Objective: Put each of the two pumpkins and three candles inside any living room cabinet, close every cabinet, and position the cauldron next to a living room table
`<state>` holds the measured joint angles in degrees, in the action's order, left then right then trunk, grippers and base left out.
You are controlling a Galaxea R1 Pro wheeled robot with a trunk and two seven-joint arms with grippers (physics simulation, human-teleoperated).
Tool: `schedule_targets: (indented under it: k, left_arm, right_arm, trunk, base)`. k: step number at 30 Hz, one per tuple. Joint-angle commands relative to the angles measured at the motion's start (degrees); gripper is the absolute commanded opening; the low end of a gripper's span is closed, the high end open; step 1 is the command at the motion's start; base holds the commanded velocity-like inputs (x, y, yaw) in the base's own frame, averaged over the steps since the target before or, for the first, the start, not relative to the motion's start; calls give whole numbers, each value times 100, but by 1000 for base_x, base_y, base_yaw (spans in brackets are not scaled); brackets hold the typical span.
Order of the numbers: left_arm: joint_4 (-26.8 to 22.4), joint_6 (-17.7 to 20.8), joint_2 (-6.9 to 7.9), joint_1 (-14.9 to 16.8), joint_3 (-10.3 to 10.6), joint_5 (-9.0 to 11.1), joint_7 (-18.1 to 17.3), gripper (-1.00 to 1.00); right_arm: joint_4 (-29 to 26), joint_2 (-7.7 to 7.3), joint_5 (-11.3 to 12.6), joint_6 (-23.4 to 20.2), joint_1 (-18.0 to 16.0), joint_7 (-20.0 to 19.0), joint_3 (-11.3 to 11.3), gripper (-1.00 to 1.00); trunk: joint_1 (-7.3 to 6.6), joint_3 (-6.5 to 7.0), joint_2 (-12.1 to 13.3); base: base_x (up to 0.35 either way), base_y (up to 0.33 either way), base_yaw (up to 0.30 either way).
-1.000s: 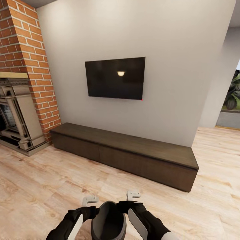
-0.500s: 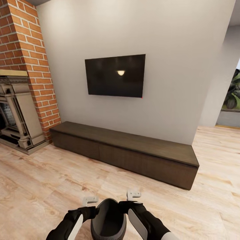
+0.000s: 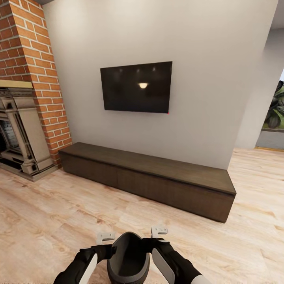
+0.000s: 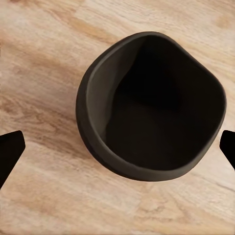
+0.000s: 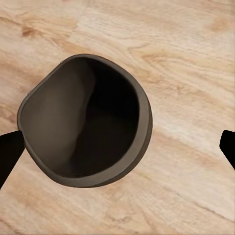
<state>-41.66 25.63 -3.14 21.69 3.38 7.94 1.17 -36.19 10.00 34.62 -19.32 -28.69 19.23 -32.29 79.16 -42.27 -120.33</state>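
Carrying the pot, cabinet shut ahead

I have the pot [image 3: 128,256] between my left hand [image 3: 105,237] and right hand [image 3: 159,231]; both look spread, grip unclear. The cabinet [image 3: 150,179] appears closed; I'd move slowly, keeping the pot level.

Cauldron [image 3: 128,258]: lower body cut off by the head view's bottom edge, sides covered by both arms
Left gripper [image 4: 117,147]: fingertips cropped at the wrist view's edges (grip unclear)
Right gripper [image 5: 117,149]: likewise, dark tips at the frame edges
Fireplace [image 3: 17,126]: cut by left edge
Plant [image 3: 276,108]: mostly cropped at the right edge
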Motion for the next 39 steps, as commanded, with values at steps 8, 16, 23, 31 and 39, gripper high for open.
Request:
schedule_targets:
  k: [8, 16, 23, 31, 39]
  left_arm:
    - [-24, 22, 25, 2, -11, 54, 23, 100]
    - [-16, 16, 50, 6, -27, 60, 24, 100]
    - [-12, 5, 111, 25, -37, 95, -24, 100]
    - [-9, 19, 270, 36, -40, 137, -92, 100]
    - [-14, 20, 410, 41, -43, 202, -241, 100]
  right_arm:
    - [165, 0, 44, 12, -5, 46, 1, 100]
    - [250, 0, 52, 151, -5, 54, 20, 100]
    - [278, 0, 48, 190, -5, 49, 21, 100]
    - [279, 0, 46, 281, -5, 23, 16, 100]
    - [279, 0, 45, 314, -5, 19, 12, 100]
  trunk:
    - [175, -150, -325]
    - [351, -294, -646]
    - [505, -420, -927]
    - [681, -563, -1248]
    - [856, -707, -1569]
  base:
    - [0, 0, 0]
    - [0, 0, 0]
    - [0, 0, 0]
    - [0, 0, 0]
    - [0, 0, 0]
